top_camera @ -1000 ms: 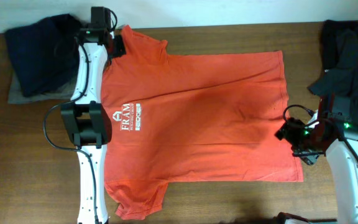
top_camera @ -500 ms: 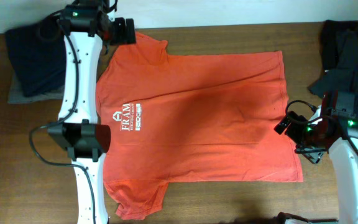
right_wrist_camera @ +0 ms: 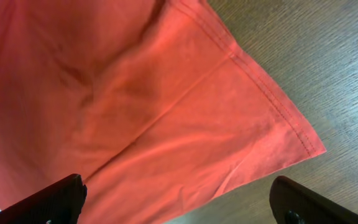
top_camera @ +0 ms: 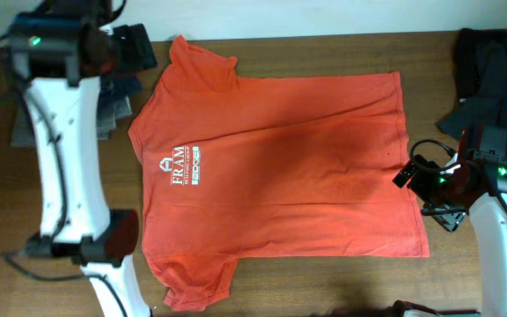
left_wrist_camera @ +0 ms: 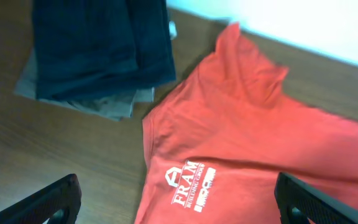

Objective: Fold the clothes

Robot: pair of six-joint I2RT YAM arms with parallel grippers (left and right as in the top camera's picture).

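Both sets of jaws are spread wide and grip nothing. The left gripper (top_camera: 137, 48) hangs at upper left, its arm reaching up the left edge. The right gripper (top_camera: 425, 195) hovers at the hem, middle right. One red-orange T-shirt (top_camera: 280, 167) lies flat at centre, between two dark heaps: a folded pile (left_wrist_camera: 98, 50) and loose garments (top_camera: 491, 62).
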